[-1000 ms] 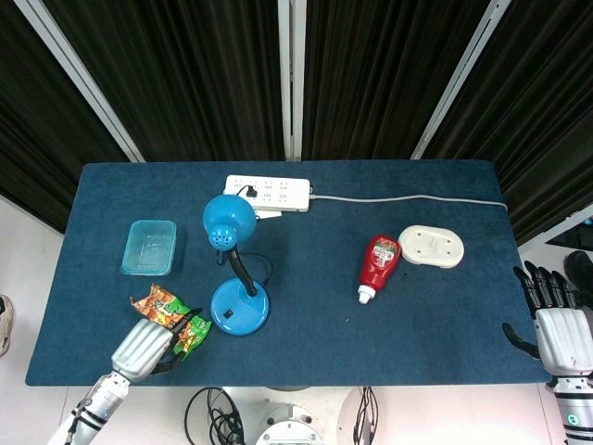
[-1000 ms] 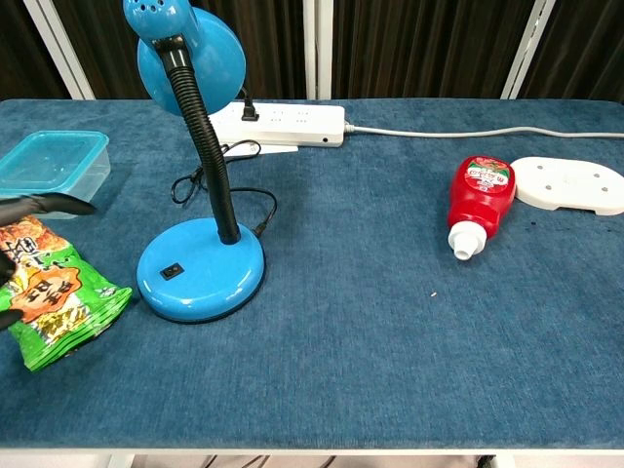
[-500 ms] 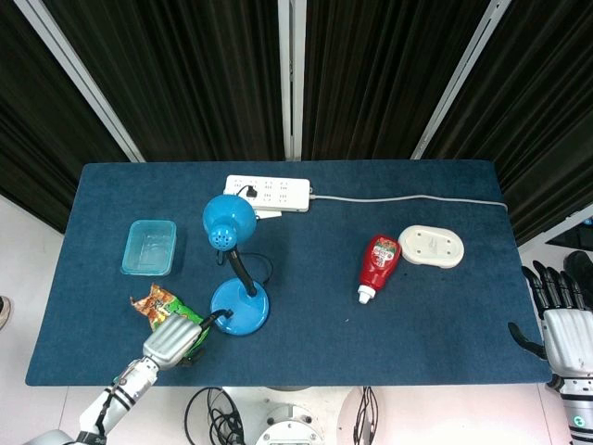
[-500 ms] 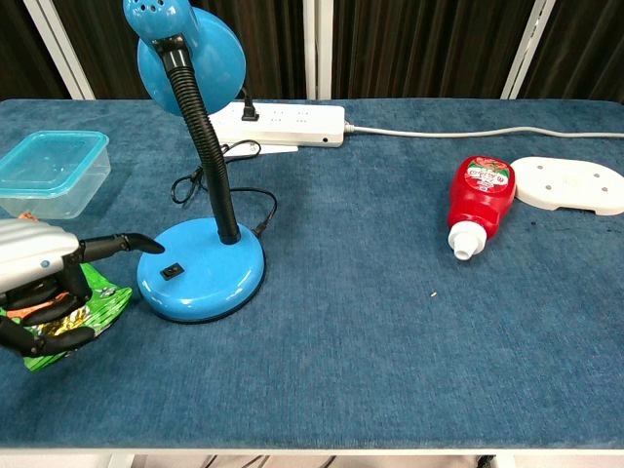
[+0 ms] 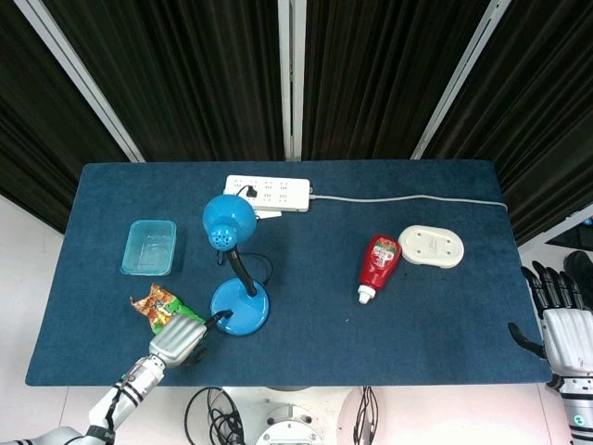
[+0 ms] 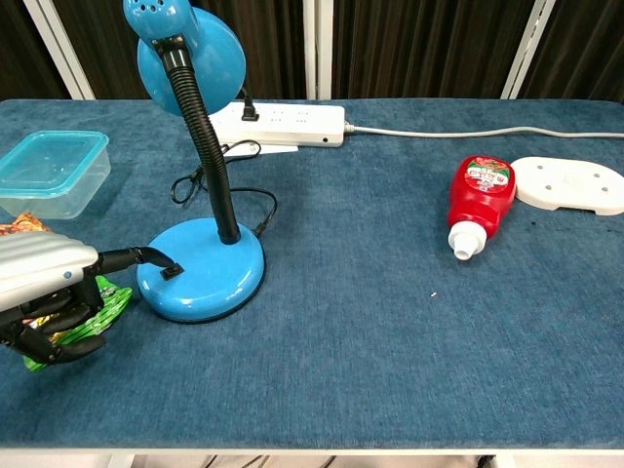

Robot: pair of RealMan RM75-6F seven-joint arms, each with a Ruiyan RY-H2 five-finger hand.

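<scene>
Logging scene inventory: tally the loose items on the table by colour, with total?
Blue: 2, the desk lamp and the clear blue container.
White: 2, the power strip and the oval white piece.
Red: 1, the ketchup bottle.
Green and orange: 1, the snack packet under the left hand.
Total: 6.

A blue desk lamp [image 5: 233, 278] stands on the blue-covered table [image 5: 426, 315], its round base just beside the left hand [image 5: 176, 339], one fingertip reaching the base's switch. A snack packet [image 5: 156, 305] lies partly under that hand. Beyond it sits a clear blue container [image 5: 148, 247]. Farther back, a white power strip [image 5: 268, 193] lies with its cable running toward the right side. A red ketchup bottle [image 5: 378, 265] and a white oval lid [image 5: 431, 247] lie nearer the right hand [image 5: 563, 320], though well apart from it.
</scene>
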